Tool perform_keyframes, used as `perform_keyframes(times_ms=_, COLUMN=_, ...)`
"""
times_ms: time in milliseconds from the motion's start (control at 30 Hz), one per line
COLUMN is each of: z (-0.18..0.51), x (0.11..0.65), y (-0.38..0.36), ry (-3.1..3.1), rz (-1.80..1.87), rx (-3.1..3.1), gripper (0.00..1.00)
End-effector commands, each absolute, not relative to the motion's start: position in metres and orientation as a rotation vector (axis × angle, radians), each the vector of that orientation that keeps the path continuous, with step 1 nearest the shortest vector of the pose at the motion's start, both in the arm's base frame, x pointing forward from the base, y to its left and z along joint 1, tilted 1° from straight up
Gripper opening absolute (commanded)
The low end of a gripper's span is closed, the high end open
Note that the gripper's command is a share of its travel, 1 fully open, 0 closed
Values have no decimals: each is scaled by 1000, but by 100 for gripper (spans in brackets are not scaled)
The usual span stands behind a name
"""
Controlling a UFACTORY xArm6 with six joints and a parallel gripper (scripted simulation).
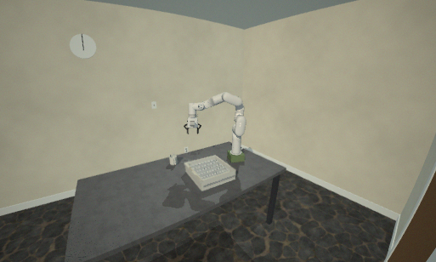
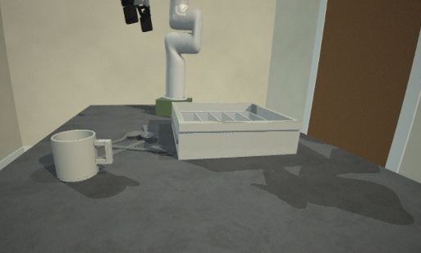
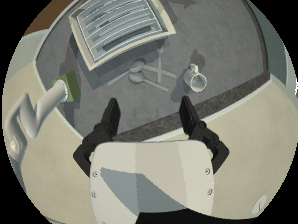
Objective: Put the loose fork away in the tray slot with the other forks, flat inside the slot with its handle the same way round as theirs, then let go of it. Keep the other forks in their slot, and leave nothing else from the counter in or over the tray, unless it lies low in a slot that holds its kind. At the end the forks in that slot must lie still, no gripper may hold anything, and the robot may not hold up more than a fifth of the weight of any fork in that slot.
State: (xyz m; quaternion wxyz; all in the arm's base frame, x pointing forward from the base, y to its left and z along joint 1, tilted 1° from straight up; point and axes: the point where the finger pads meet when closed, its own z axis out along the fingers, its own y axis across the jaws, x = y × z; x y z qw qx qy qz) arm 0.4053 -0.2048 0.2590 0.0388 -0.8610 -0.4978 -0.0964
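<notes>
On the dark gray table (image 2: 216, 213) sits a pale tray (image 2: 236, 141) with tall walls and long thin slots inside. In the wrist view the tray (image 3: 120, 19) is at about 11 o'clock from the middle, and gray cutlery lies in its slots, too small to tell forks from the rest. A white mug (image 2: 74, 155) stands well to the side of the tray, with its square handle turned toward it. In the wrist view the mug (image 3: 197, 80) is at about 2 o'clock. The white arm (image 2: 178, 57) stands on a green block (image 2: 163, 108) just behind the tray's far corner.

Between the mug and the tray lie a few loose gray pieces on the table (image 2: 135, 141). One has a round bowl like a spoon (image 3: 137, 71). A thin crossed piece (image 3: 160, 72) right beside it may be the loose fork, but the view is too blurry to be sure. These pieces lie across one another, and the tray wall is very near them.

The gripper (image 3: 150, 117) hangs high in the air, far above the table. Its two black fingers are spread wide with nothing between them. The loose pieces lie far below, at about 12 o'clock from the jaws in the wrist view.
</notes>
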Motion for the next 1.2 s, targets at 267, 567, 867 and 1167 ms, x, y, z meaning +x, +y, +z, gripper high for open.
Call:
perform_keyframes(times_ms=267, z=121, x=456, y=-221, ry=-1503, rz=-36, rx=-2744, gripper=100)
perform_keyframes(times_ms=567, z=109, x=458, y=-219, ry=-1508, rz=-18, rx=-2748, gripper=100)
perform_keyframes(times_ms=867, z=109, x=458, y=-219, ry=-1508, rz=-18, rx=-2748, gripper=100)
perform_keyframes(times_ms=1167, z=56, x=470, y=-206, ry=-1534, rz=-19, rx=-2733, gripper=100)
